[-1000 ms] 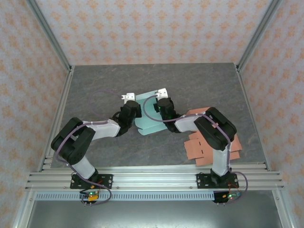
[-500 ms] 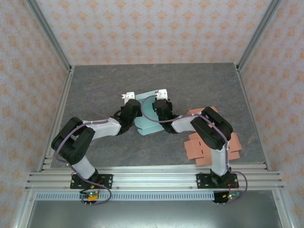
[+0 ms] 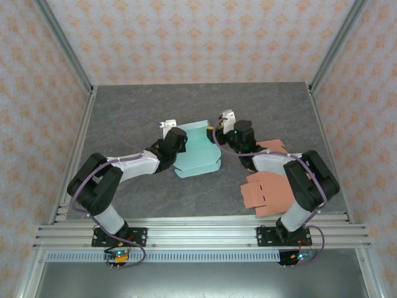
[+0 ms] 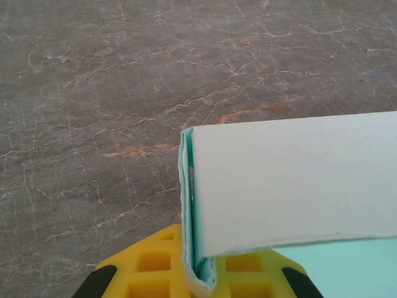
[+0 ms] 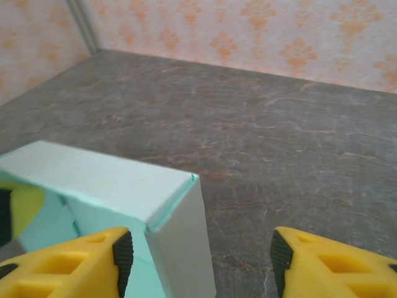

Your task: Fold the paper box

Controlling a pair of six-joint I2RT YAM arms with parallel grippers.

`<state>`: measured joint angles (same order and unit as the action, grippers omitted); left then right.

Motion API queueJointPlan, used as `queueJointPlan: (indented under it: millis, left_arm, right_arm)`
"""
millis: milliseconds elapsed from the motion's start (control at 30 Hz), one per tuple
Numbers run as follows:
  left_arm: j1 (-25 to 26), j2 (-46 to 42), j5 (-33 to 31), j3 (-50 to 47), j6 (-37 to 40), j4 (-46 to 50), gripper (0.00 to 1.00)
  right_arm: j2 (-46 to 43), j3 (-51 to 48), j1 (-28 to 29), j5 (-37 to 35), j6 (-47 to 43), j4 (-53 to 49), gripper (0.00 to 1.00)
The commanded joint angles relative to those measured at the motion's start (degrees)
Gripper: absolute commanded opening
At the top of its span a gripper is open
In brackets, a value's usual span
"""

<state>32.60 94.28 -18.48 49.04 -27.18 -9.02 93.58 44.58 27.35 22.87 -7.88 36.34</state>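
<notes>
- box (image 3: 197,151) sat mid-table (image 3: 124,105), teal, partly folded, one wall raised.
- left gripper (image 4: 198,276) was pressed together, pinching the box's folded left edge.
- right gripper (image 5: 200,261) was spread wide at the box's right corner; the corner stood between its fingers (image 5: 80,261), contact unclear.
- orange blanks (image 3: 273,194) lay flat to the right, apart from the box.

Orange flat cutouts (image 3: 268,192), perhaps cardboard, on table (image 3: 124,105).
</notes>
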Motion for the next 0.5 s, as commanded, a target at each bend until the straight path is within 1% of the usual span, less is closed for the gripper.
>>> queueJointPlan:
  millis: [0,100,200,233,333,400,467]
  left_arm:
    - [-0.41,-0.86,-2.07,2.53,-1.55,2.93,0.0]
    - [-0.43,-1.12,-1.21,2.42,-1.75,3.04,0.0]
    - [-0.39,-1.23,-0.69,2.71,-1.7,3.44,0.0]
    - [-0.5,-1.29,-0.09,2.8,-1.47,3.48,0.0]
    - [-0.52,-1.65,1.89,2.36,0.57,2.17,0.0]
    - [-0.73,-1.65,3.65,2.05,3.36,0.45,0.0]
    - [-1.65,-1.57,6.53,2.65,4.82,0.97,0.0]
  right_arm:
    - [-3.4,0.01,-2.34,11.19,-2.55,-4.46,0.63]
    - [-4.1,0.02,-4.71,9.88,-4.17,-5.29,0.63]
    - [-2.84,2.58,-5.06,14.91,-10.35,-11.35,0.65]
    - [-2.01,4.14,-5.15,18.0,-12.46,-14.79,0.66]
    - [0.31,10.02,-5.73,26.9,-25.49,-30.46,0.69]
    - [1.76,13.96,-6.61,29.16,-31.62,-39.65,0.73]
    - [2.67,17.34,-7.56,30.54,-38.92,-48.66,0.76]
